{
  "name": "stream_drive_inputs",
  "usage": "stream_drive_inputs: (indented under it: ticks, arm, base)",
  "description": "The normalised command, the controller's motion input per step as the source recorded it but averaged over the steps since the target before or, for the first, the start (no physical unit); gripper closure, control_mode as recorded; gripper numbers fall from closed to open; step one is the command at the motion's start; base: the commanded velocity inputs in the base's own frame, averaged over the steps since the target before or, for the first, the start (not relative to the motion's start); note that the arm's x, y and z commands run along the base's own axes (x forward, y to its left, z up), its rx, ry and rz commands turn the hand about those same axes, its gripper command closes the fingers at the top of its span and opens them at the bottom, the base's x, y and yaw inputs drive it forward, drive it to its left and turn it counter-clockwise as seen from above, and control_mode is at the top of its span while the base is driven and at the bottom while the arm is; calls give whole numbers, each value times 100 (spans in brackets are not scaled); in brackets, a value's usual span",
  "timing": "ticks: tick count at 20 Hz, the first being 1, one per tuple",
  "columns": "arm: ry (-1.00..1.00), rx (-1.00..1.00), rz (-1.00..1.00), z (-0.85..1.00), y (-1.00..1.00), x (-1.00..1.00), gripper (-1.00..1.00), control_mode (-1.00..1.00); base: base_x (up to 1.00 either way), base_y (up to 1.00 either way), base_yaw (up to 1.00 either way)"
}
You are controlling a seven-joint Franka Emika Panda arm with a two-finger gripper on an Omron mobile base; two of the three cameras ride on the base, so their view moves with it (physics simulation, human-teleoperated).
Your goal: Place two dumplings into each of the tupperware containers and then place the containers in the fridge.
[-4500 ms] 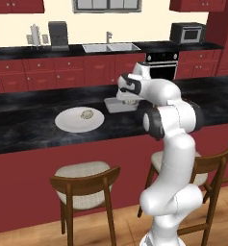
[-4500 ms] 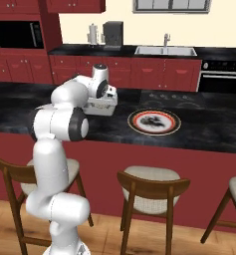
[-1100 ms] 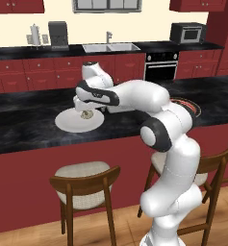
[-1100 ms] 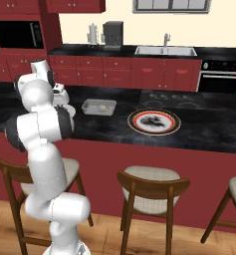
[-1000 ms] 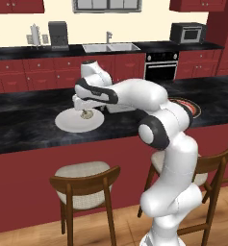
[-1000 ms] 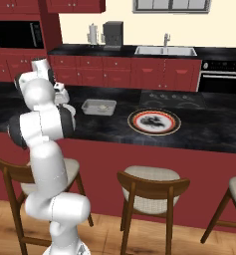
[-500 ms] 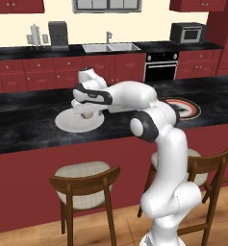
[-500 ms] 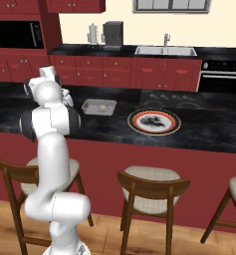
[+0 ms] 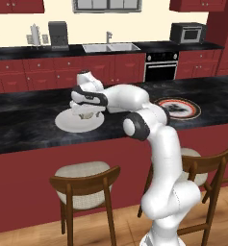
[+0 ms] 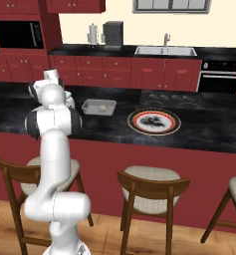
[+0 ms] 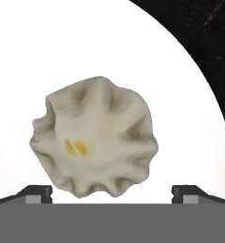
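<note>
Gripper [image 11: 111, 190] is poised over the white plate [image 9: 67, 123] on the dark surface [image 9: 19, 129]; jaws are spread fully wide, nothing held. The dumpling [image 11: 96, 135] is centred between the fingertips [image 11: 35, 192], straight ahead; no clear long axis is seen.

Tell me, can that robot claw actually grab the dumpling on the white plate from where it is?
Probably yes. The gripper hangs open right over the dumpling on the white plate, a fingertip on each side, and nothing lies between them.
</note>
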Motion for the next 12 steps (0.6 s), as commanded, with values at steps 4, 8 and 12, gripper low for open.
stream_drive_inputs:
  ticks: [4,8,12]
  arm:
    - [0,0,-3,-1,22,45,-100,-100]
    - [0,0,-2,-1,19,36,-100,-100]
    - [0,0,0,-16,16,18,100,-100]
  base:
    - [0,0,0]
    - [0,0,0]
    - [0,0,0]
